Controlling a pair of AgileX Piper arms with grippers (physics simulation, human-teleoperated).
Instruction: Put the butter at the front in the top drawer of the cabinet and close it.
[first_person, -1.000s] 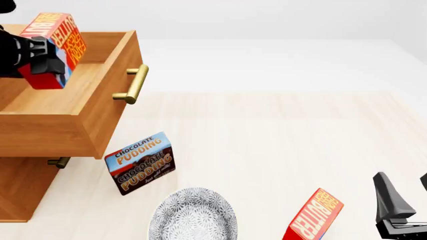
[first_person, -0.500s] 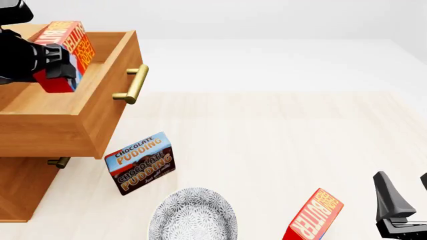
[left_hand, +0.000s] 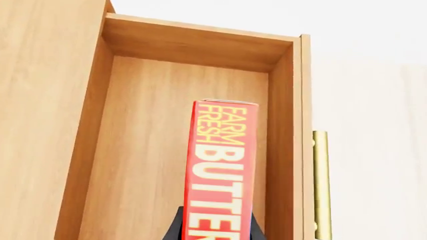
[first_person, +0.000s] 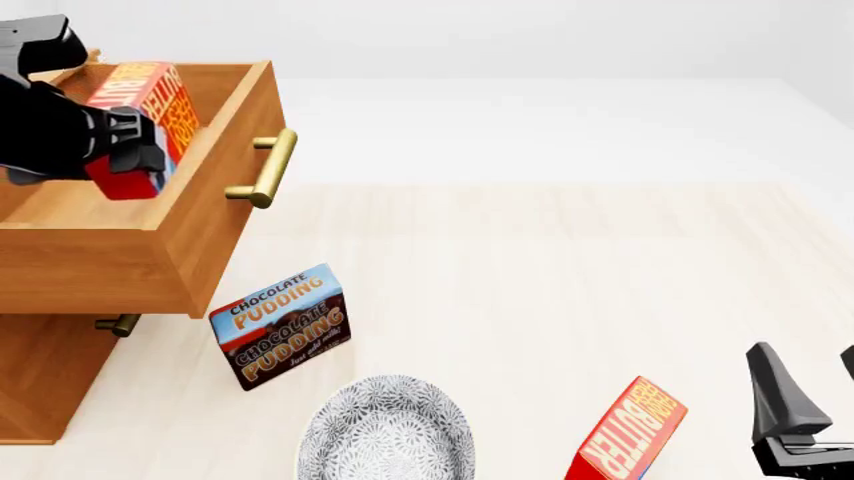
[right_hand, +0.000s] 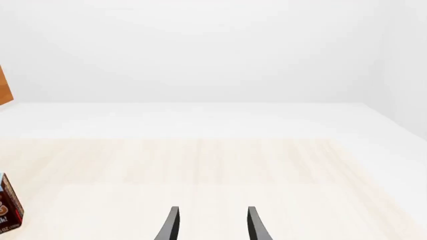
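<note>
- The butter (first_person: 150, 110) hangs tilted over the open top drawer (first_person: 200, 215); its lower end shows below the left gripper's fingers.
- Left jaws are clamped on the carton's sides.
- Right gripper (right_hand: 211, 225), cut off at the frame edge, is parted and holds nothing.
- A 2nd carton (first_person: 627, 432) stands nearby.

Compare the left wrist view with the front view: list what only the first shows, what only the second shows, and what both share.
Only the left wrist view: the top drawer's far inner wall.

Only the front view: the Chocolate Pudding box, the patterned plate, a second butter carton by the open right gripper, and the lower drawer's handle.

Both: the butter clamped in the left gripper's fingers over the open top drawer, plus that drawer's bare floor and brass handle.
</note>
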